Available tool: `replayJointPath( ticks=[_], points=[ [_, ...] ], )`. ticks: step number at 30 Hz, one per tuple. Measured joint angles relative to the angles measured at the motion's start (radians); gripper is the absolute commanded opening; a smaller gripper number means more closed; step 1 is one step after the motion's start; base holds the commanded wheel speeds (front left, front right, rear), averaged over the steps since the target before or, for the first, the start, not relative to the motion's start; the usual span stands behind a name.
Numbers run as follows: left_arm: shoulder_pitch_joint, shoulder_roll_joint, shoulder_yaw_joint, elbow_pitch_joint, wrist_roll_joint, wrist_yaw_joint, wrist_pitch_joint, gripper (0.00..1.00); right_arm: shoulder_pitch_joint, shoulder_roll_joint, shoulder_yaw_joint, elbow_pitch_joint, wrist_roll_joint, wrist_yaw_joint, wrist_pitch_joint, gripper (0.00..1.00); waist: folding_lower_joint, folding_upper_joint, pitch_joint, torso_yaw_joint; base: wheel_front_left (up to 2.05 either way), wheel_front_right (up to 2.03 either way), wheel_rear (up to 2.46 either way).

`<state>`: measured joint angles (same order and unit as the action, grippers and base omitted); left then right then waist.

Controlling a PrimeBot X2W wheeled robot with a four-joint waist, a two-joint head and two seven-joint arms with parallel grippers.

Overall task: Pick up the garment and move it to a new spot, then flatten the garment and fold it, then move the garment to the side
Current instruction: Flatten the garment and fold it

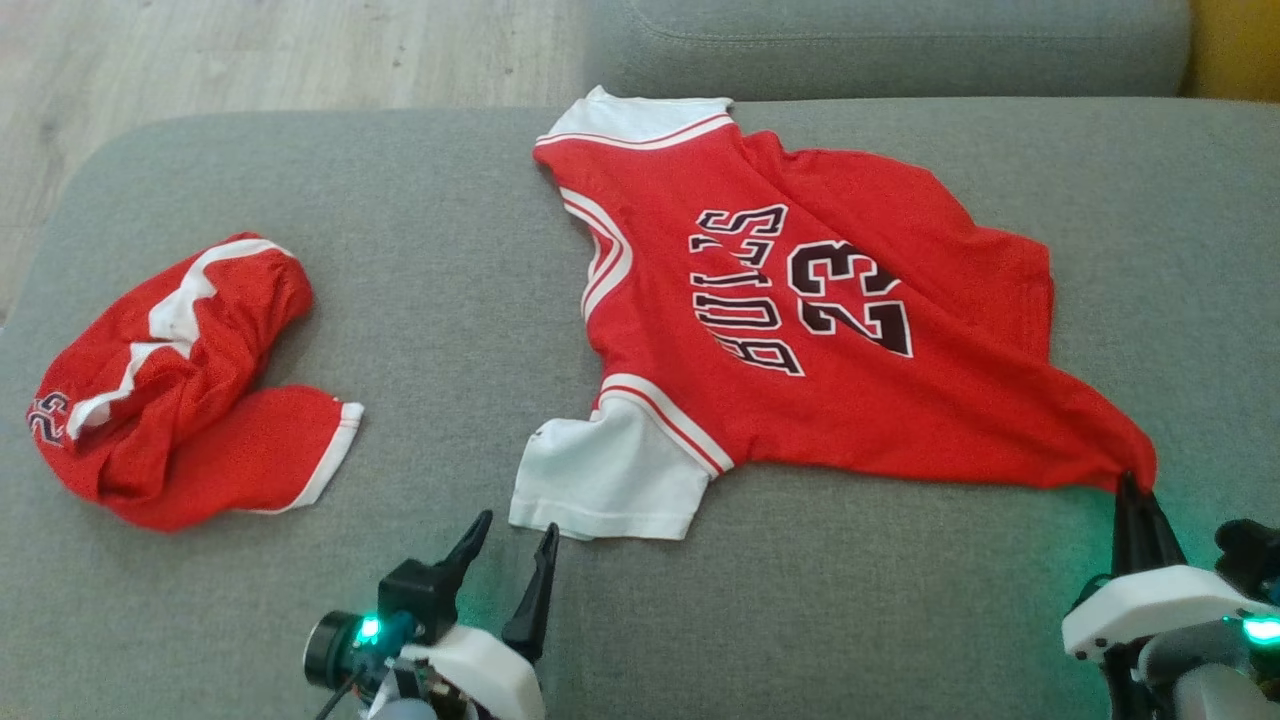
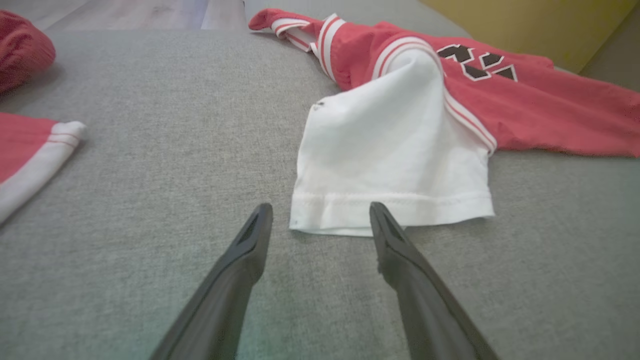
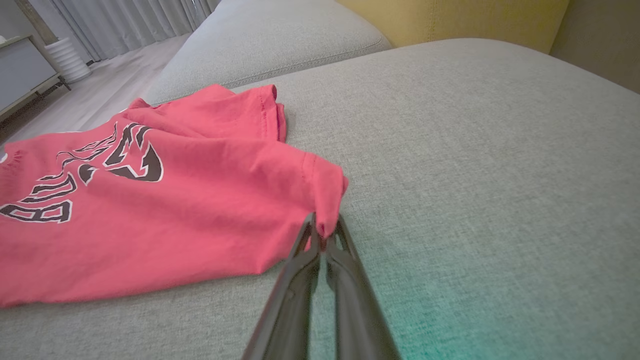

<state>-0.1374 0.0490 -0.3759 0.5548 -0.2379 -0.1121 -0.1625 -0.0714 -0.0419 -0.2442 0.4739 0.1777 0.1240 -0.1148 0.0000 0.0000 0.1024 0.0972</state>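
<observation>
Red jersey (image 1: 830, 330) lies lengthwise left-to-right, hem rightward, corner pinched by fingers of right gripper (image 1: 1132, 484); left gripper (image 1: 518, 522) fingers apart.

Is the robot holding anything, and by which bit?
The right pincer is shut on the red jersey, pinching a corner of its bottom hem. The left pincer is open by the white sleeve, holding nothing.

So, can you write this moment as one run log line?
right fingers: shut on jersey corner | left fingers: open at white sleeve hem | other red garment: crumpled on couch, left
</observation>
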Motion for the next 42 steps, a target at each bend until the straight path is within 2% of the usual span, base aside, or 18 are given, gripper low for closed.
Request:
replayJointPath(
  ticks=[9,26,27,28,36,42],
  points=[
    [-0.063,-0.001,-0.006,0.063,-0.011,0.061,0.056,1.00,0.000,0.000,0.030,0.000,0.000,0.000,-0.001,0.00,0.0000,0.0000,0.017,-0.031,0.00,0.00,0.00],
    [-0.102,-0.003,-0.021,0.113,-0.061,0.067,0.077,1.00,-0.001,0.000,0.050,0.000,0.013,0.000,-0.001,0.00,0.0000,0.0000,0.037,-0.037,0.00,0.00,0.00],
    [-0.105,-0.003,-0.023,0.115,-0.069,0.066,0.083,0.55,-0.002,0.000,0.051,0.001,0.015,0.000,-0.001,0.00,0.0000,0.0000,0.037,-0.037,0.00,0.00,0.00],
    [-0.106,-0.003,-0.026,0.116,-0.075,0.059,0.086,0.00,-0.002,0.000,0.052,0.001,0.016,0.000,-0.001,0.00,0.0000,0.0000,0.037,-0.037,0.00,0.00,0.00],
    [-0.110,-0.002,-0.038,0.119,-0.101,0.049,0.068,0.00,-0.007,0.000,0.058,0.006,0.020,0.000,-0.010,0.00,0.0001,0.0000,0.036,-0.042,0.00,0.00,0.00],
    [-0.110,0.011,-0.013,0.046,-0.123,0.031,-0.039,0.00,-0.020,0.000,0.113,-0.043,0.051,0.000,-0.027,0.00,0.0001,0.0000,0.020,-0.044,0.00,0.00,0.00]
  ],
)
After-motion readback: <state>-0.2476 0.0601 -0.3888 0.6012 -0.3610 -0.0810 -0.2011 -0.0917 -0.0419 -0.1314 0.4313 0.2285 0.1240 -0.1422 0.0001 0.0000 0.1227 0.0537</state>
